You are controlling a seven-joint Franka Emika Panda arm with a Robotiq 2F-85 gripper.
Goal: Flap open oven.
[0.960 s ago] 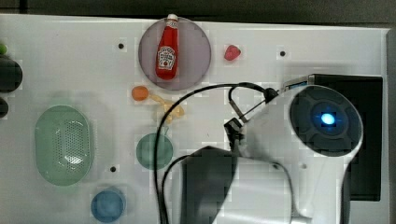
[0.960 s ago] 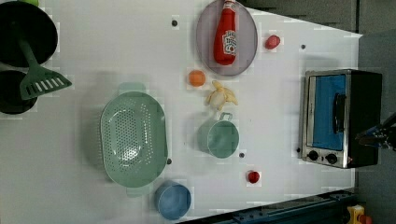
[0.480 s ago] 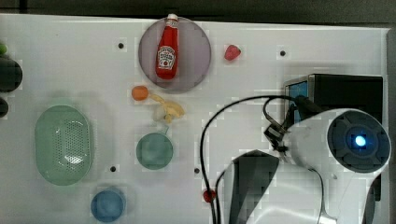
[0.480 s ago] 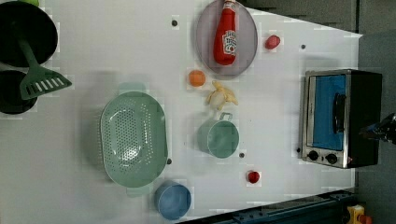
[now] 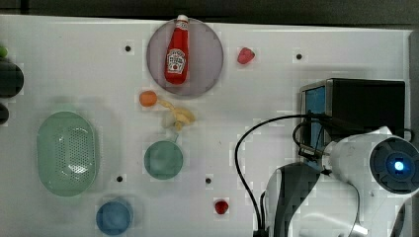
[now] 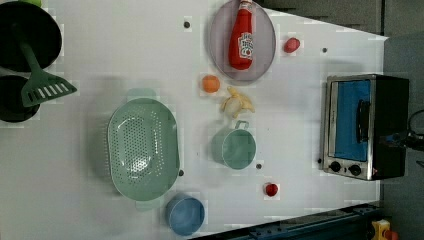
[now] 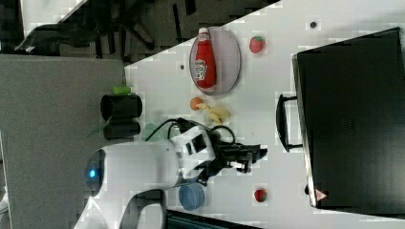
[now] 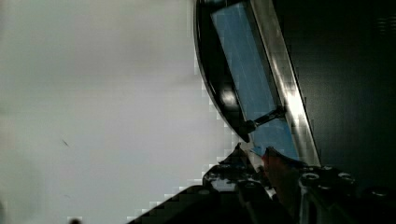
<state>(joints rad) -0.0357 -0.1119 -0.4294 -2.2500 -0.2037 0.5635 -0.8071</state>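
In the top view, the oven (image 5: 366, 107) sits at the table's (image 5: 276, 64) right edge, its black top up and its blue glass door facing the top view's left. The white arm (image 5: 365, 173) reaches over the oven's lower front corner, cables looping beside it. A ketchup bottle (image 5: 176, 52) lies on a grey plate (image 5: 207, 59), with a strawberry (image 5: 245, 55) to the plate's right, an orange (image 5: 147, 98) and a peeled banana (image 5: 179, 117) below it, a green cup (image 5: 163, 159), a green colander (image 5: 66, 152), a blue bowl (image 5: 114, 216) and a small red fruit (image 5: 221, 207).

In the left view, the oven door is shut; the dark bar handle (image 6: 361, 121) runs across the blue glass, and two black knobs (image 6: 345, 168) sit at the frame's lower end. A green spatula (image 6: 42, 82) rests on a black pan (image 6: 25, 30) at the left view's left.

In the right view, the gripper (image 7: 255, 155) points toward the oven front, near the handle's lower end but apart from it. Its fingers stand close together, nothing visibly between them.

In the wrist view, the handle curves over the blue glass just ahead of the dark fingers (image 8: 280, 170); whether they touch it I cannot tell.
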